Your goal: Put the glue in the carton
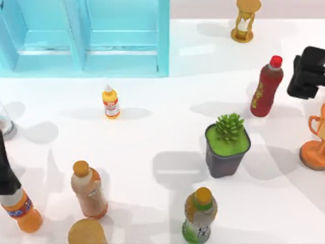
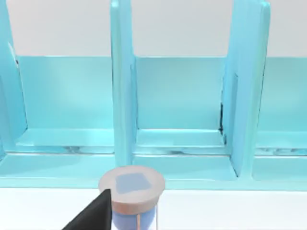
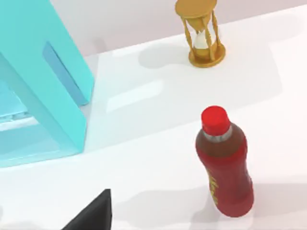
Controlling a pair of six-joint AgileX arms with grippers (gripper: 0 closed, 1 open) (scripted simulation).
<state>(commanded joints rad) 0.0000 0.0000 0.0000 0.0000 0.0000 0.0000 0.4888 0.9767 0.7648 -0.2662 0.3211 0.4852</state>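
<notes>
Two arms sit at the table edges, neither touching the glue. Far left: left arm point(image 1: 7, 175) comes in over an orange bottle with a blue label point(image 1: 23, 213), and a clear jar point(image 1: 6, 124) stands at the edge above it; can't tell how its jaws stand. Back left: blue carton point(image 1: 84, 38), standing with its compartments facing the robot; the left wrist view looks into them past a jar with a tan lid point(image 2: 132, 187). Glue point(image 1: 110, 102) stands upright on the table just in front of the carton, outside it. Front: two orange-capped drink bottles point(image 1: 89, 189) point(image 1: 199, 213). Right of centre: green plant in a dark pot point(image 1: 227, 145). Then a red-capped bottle point(image 1: 266, 86), with an hourglass point(image 1: 246, 20) behind it. Far right: right gripper point(image 1: 307, 73) above an orange trophy point(image 1: 315, 145); jaw state can't be told.
</notes>
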